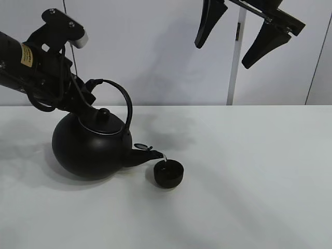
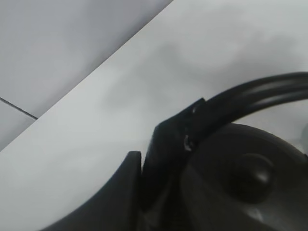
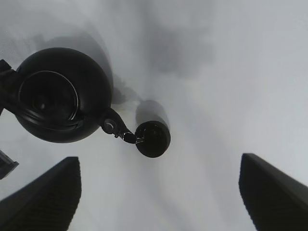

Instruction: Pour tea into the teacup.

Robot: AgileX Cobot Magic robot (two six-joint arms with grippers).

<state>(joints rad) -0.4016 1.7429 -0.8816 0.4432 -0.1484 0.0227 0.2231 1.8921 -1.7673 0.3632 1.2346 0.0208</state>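
A big round black kettle (image 1: 88,148) with an arched handle (image 1: 122,98) is tilted toward the right, its spout (image 1: 148,154) over the rim of the teacup (image 1: 167,173), a small low matte-black cup on the white table. A thin stream runs from the spout into the cup. My left gripper (image 1: 85,96) is shut on the kettle's handle near its left end; the left wrist view shows the handle (image 2: 250,94) and lid knob (image 2: 252,173) close up. My right gripper (image 1: 236,39) is open and empty, high above the table. The right wrist view shows the kettle (image 3: 60,94) and teacup (image 3: 153,139) from above.
The white table (image 1: 249,181) stretches to the right and front of the cup. A pale wall with a white vertical post (image 1: 236,57) stands behind the table's back edge.
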